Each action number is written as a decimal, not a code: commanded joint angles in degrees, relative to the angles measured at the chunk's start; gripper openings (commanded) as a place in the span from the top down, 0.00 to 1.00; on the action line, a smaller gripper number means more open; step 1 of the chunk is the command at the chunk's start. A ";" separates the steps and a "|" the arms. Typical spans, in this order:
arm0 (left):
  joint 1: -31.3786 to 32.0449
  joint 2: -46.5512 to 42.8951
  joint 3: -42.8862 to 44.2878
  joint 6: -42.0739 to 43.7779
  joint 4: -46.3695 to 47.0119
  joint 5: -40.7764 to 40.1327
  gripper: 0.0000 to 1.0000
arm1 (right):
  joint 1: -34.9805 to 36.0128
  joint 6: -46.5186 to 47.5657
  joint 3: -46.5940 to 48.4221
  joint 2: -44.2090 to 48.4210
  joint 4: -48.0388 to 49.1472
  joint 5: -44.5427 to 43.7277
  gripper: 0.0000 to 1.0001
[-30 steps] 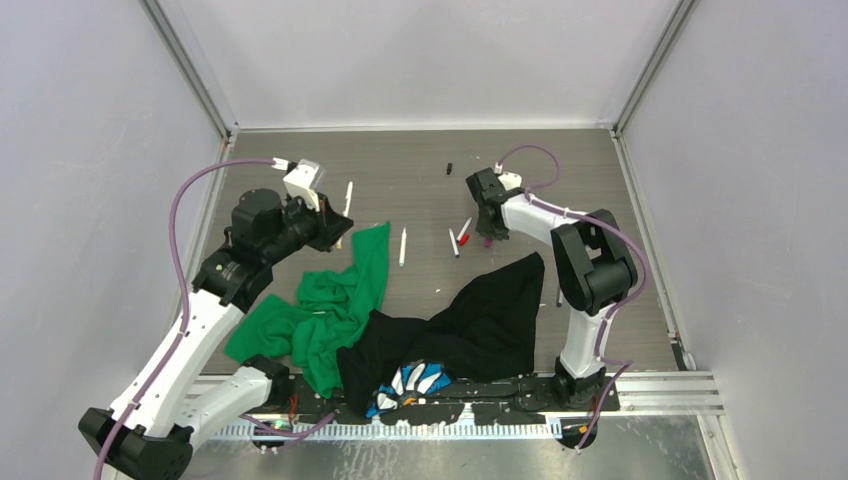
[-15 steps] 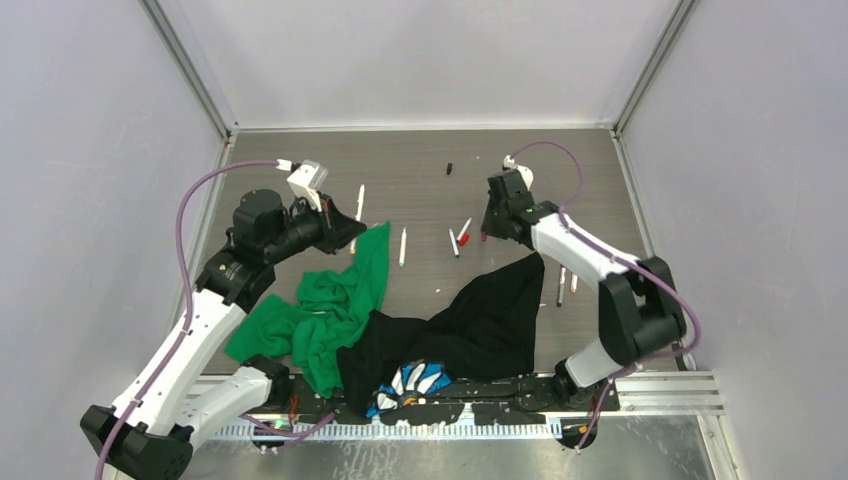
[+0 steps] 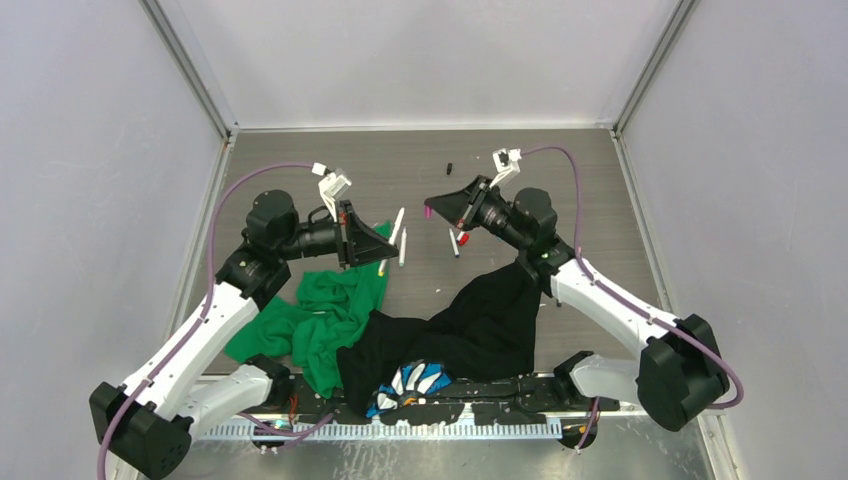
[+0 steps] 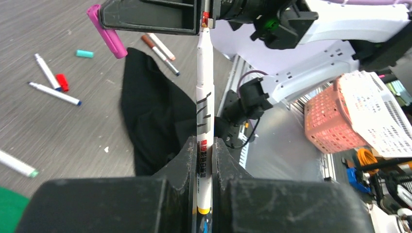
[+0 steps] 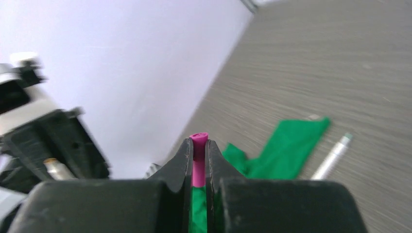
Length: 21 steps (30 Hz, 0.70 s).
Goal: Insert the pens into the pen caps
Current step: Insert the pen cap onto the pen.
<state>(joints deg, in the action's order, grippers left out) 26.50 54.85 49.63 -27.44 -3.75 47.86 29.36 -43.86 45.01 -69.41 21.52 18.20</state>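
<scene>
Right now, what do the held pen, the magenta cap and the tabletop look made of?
Pen: likely smooth white plastic; glossy barrel with printed markings. Magenta cap: probably plastic too; even colour, soft sheen. Tabletop: grey wood-grain laminate by its look; fine straight streaks, real wood possible.

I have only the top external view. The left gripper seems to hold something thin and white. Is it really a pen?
Observer: Yes. The left wrist view shows the left gripper shut on a white pen that stands crosswise to the fingers.
Operator: And the pink thing at the right gripper?
Observer: The right wrist view shows the right gripper shut on a magenta cap, one end poking out.
Operator: Are they lined up?
Observer: Not yet. In the left wrist view the pen's tip points at the right gripper's black side; the cap shows well left of it.
</scene>
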 commanded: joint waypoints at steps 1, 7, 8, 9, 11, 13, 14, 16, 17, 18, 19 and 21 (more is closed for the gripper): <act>0.62 -0.79 0.15 -1.62 6.21 5.46 1.00 | 1.83 -8.05 -2.51 3.35 26.37 2.41 0.99; 1.26 -0.11 0.21 -2.16 6.58 5.86 1.00 | 3.31 -12.27 -5.52 4.10 38.99 -0.38 0.99; 1.35 -0.11 0.21 -2.10 6.61 5.82 1.00 | 3.64 -12.46 -5.46 3.98 40.08 -0.56 0.99; 1.36 -0.10 0.21 -2.09 6.57 5.77 1.00 | 4.09 -12.44 -5.32 3.73 40.78 -0.80 0.99; 1.45 -0.03 0.27 -2.16 6.56 5.82 1.00 | 5.01 -12.15 -4.96 3.44 41.94 -1.17 0.99; 1.51 -0.08 0.30 -2.18 6.56 5.87 1.00 | 5.65 -12.03 -4.84 2.96 43.45 -1.65 0.99; 1.53 -0.10 0.23 -2.18 6.56 5.77 1.00 | 5.99 -12.07 -4.77 2.71 43.96 -1.80 0.99; 1.56 -0.16 0.29 -2.19 6.56 5.68 1.00 | 6.60 -12.13 -4.28 2.22 45.00 -1.64 0.99; 1.54 -0.18 0.27 -2.20 6.56 5.63 1.00 | 6.91 -12.06 -4.05 1.98 45.29 -1.53 0.99; 1.54 -0.25 0.28 -2.18 6.56 5.59 1.00 | 7.12 -11.98 -3.75 1.79 45.36 -1.31 0.99; 1.54 -0.20 0.28 -2.19 6.56 5.58 1.00 | 7.39 -11.71 -3.45 1.62 45.29 -1.13 0.99; 1.59 -0.19 0.28 -2.25 6.56 5.58 1.00 | 7.86 -11.23 -3.12 1.34 45.10 -1.06 0.99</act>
<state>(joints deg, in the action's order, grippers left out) 27.79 54.98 49.63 -29.19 -0.34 52.29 36.29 -55.68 39.33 -67.68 61.91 17.63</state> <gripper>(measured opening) 0.070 0.110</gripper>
